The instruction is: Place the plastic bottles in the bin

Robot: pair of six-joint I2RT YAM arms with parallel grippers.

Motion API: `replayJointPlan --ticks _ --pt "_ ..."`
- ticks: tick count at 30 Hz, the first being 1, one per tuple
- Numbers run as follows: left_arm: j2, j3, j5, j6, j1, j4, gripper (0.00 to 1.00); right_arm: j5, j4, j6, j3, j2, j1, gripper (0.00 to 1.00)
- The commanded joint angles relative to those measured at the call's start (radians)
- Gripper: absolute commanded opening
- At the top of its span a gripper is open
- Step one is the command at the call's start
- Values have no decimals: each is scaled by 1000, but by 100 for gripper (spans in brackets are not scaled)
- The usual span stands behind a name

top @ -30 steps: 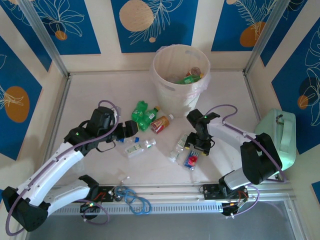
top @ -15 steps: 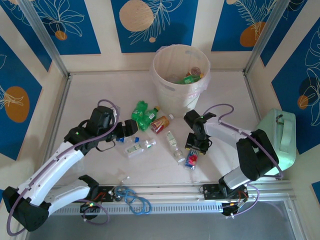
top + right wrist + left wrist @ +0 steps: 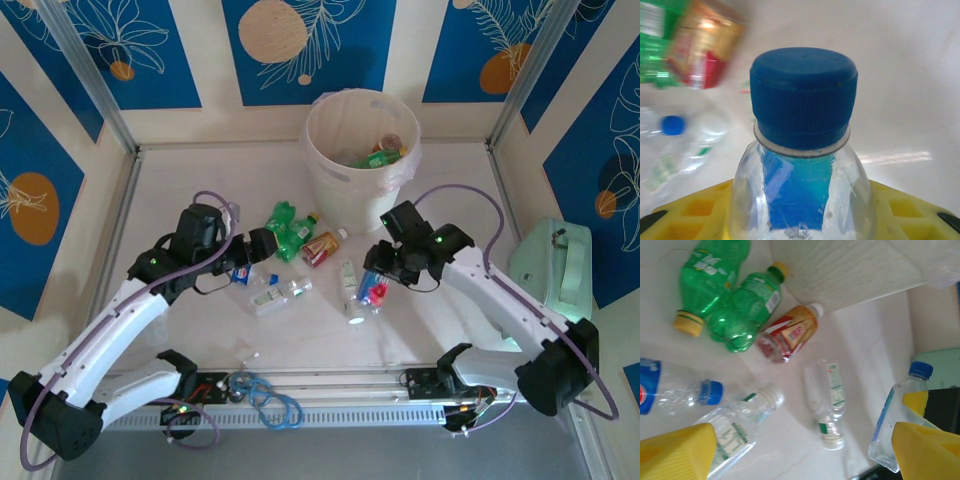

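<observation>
My right gripper (image 3: 381, 272) is shut on a clear plastic bottle (image 3: 371, 291) with a blue label, held just off the table; its blue cap (image 3: 804, 95) points away from the yellow fingers (image 3: 690, 210). The same bottle (image 3: 897, 415) shows at the right of the left wrist view. My left gripper (image 3: 262, 246) hangs open over loose bottles, with nothing between its fingers (image 3: 677, 450). On the table lie two green bottles (image 3: 285, 225), an amber one (image 3: 322, 245) and clear ones (image 3: 348, 275) (image 3: 280, 293) (image 3: 245, 274). The pale bin (image 3: 345, 185) stands behind them with bottles inside.
A mint-green case (image 3: 560, 275) sits at the right edge. A blue cable coil (image 3: 270, 398) lies by the arm bases at the front rail. Blue patterned walls close off the back and sides of the table.
My right gripper has closed on the blue-label bottle and raised it off the table, toward the back left. My left gripper has opened a little wider and crept toward the back.
</observation>
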Motion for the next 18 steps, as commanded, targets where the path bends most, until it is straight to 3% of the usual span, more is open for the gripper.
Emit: replayJointPlan --ticks 1,7,12,18 --pt "-13 2 144 -64 14 147 91 -39 57 -20 88 -37 50 43" --pt "-27 -15 273 -157 14 356 91 -105 215 8 202 -31 73 43" --pt "-34 -105 371 -315 14 649 93 -247 384 32 230 -24 50 42" --pt "19 -155 434 -441 9 861 93 -394 519 66 265 -13 22 43"
